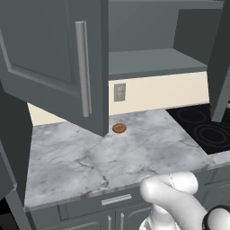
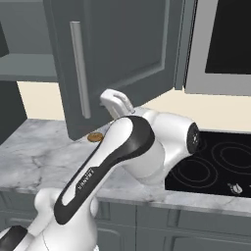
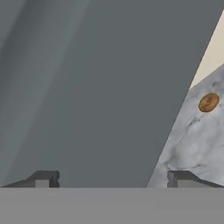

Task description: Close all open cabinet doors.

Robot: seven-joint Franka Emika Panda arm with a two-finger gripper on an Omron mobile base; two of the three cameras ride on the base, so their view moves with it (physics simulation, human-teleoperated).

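- Gripper (image 3: 112, 179): in the hand view the two dark fingertips (image 3: 43, 178) stand far apart near the bottom edge, at about 7 and 5 o'clock. The jaws are wide open and nothing sits between them.
- Directly ahead of the fingertips, a flat dark grey door face (image 3: 100, 87) spans 9 to 1 o'clock in the hand view. Whether the tips touch it cannot be told.
- Past the door's edge, at 3 o'clock in the hand view, lies the marble counter (image 3: 192, 144) with a small round brown item (image 3: 208, 102) on it.
- Left base view: one cabinet door (image 1: 54, 58) hangs open at 10 o'clock, over the counter. It is dark grey with a recessed panel and a long vertical silver handle (image 1: 83, 67). Its lower corner is above and just beside the brown item.
- A second open door (image 1: 219, 67) shows edge-on at 3 o'clock in the left base view, over the black cooktop (image 1: 204, 128).
- Between the two doors, the open cabinet shelf (image 1: 157, 60) is visible; below it a wall outlet (image 1: 119, 92) sits on the cream wall.
- Right base view: a silver-framed appliance with a black window (image 2: 220, 44) sits at 2 o'clock.
- The arm (image 2: 98, 171) carries small vertical lettering, too small to read.
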